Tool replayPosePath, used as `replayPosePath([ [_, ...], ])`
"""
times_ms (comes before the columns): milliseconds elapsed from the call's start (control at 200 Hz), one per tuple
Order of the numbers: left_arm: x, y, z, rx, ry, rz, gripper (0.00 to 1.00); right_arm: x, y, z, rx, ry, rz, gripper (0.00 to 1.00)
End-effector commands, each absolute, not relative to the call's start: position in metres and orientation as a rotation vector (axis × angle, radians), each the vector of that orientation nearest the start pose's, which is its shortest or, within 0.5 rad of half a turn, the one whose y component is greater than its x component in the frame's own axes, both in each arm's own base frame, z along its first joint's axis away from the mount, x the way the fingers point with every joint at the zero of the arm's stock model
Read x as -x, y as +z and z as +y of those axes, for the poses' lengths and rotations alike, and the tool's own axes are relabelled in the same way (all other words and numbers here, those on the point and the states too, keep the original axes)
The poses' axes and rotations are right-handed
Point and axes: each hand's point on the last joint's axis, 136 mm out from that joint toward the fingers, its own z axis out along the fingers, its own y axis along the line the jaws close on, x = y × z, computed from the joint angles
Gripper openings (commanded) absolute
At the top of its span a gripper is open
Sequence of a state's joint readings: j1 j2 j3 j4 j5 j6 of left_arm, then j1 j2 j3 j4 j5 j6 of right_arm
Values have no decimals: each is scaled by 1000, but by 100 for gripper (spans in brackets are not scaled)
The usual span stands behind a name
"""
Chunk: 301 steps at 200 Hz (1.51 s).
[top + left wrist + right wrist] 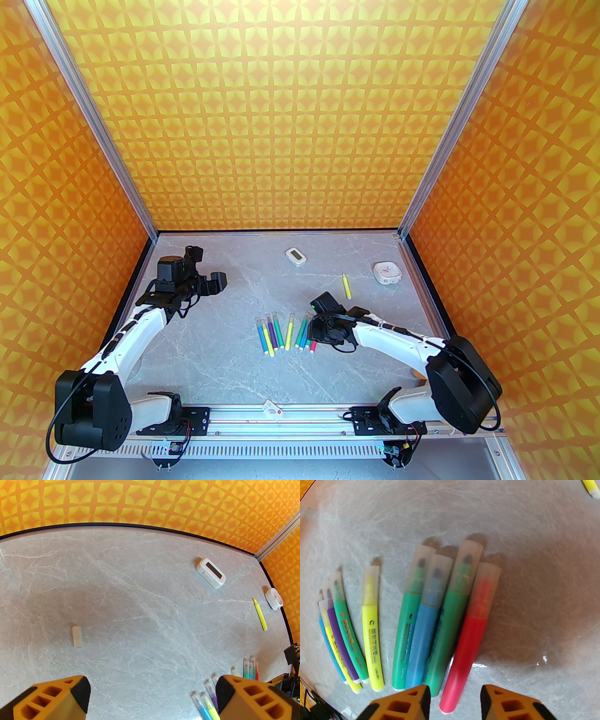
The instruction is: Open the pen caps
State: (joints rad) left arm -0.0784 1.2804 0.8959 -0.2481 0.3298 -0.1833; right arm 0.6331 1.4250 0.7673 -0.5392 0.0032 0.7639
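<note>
One pale translucent cap [77,636] lies loose on the grey tabletop [140,585], one yellow pen [260,617] bare; nine bright pens [421,632] lie capped; left jaws gape empty; right jaws apart over the pink pen [461,648].

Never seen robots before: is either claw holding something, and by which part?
Nothing is held: left gripper stands open above the table, right gripper open over the red pen.

Grey marble-patterned worktop [225,356].
- Centre: row of short bright-barrelled marker pens [286,333], pale translucent pen caps [291,317] on their far ends; right gripper [315,328] above the row's right end.
- Right rear: lone yellow pen [347,286]; white round clock [387,272].
- Back edge: white rectangular timer [295,256].
- Left rear corner: left gripper [206,268].
</note>
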Motion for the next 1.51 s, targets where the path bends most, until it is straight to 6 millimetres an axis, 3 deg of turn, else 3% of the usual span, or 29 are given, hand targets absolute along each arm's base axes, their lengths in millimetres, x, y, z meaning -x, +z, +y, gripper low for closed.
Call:
replayPosePath([
  [0,-376,195,-89,-76,-535,2183,93,-243,35,172,-269,297,2821,39],
  [475,-372,200,-90,-78,-545,2167,93,-240,22,179,-235,283,2897,34],
  [820,-373,210,-90,-88,-542,2139,93,-236,18,169,-107,135,2972,30],
  [1090,-371,213,-91,-95,-543,2131,93,-233,8,172,-68,163,3046,27],
  [1250,-368,217,-91,-98,-548,2122,93,-236,-1,157,-66,108,3096,25],
  [1500,-367,218,-91,-102,-546,2116,93,-239,-13,150,-27,44,3136,25],
])
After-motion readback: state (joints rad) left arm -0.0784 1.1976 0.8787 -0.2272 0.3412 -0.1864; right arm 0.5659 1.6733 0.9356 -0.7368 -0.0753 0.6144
